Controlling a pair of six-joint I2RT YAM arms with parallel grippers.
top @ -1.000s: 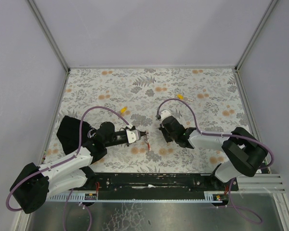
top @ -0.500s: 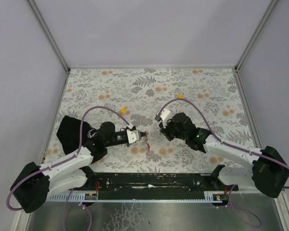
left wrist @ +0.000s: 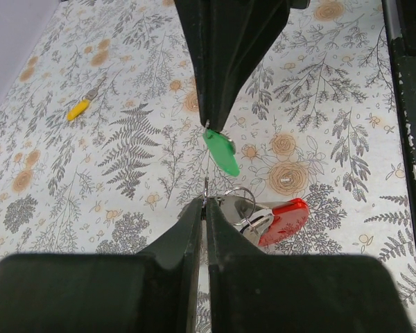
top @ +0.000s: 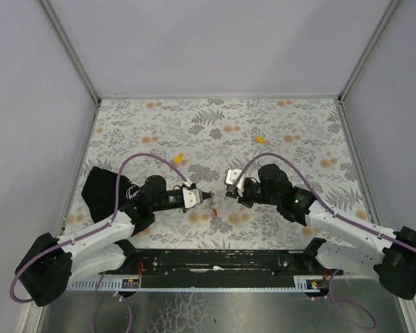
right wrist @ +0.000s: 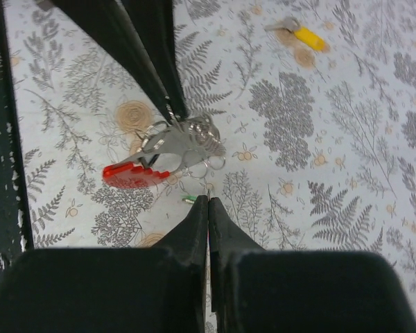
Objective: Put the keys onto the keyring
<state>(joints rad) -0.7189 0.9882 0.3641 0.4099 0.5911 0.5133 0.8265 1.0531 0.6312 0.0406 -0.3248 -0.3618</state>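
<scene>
- Two arms meet tip to tip over the flowered table (top: 305, 118). The left gripper (left wrist: 205, 202) has its jaws pressed fully together on the keyring (left wrist: 258, 214). It pinches the grey metal end, so the wire loops and red tab stick out to one side of its fingertips. The tab is clear of the table.
- The right gripper (right wrist: 208, 200) is likewise closed to a slit, with no gap showing. The green key (left wrist: 220, 152) hangs from its tips. It appears to be held by the metal blade, though the blade itself is hidden between the fingers.
- The keyring lies straight ahead of the right gripper's tips, close but apart.
- The green key's long axis slants from those tips toward the left gripper. Its cap end leads and stops just short of the wire loops.
- Both grippers are equally near the meeting point. The left looks set to act as the vice, and the right, carrying the key, to close the last gap.
- The fit probably depends on bringing the key's hole to a loop's open end rather than its cap. Neither the hole nor the open end is visible here.
- The first yellow key (top: 179, 159) lies flat well beyond the left gripper. The second yellow key (top: 260, 139) lies well beyond the right gripper. Neither is on the ring yet.
</scene>
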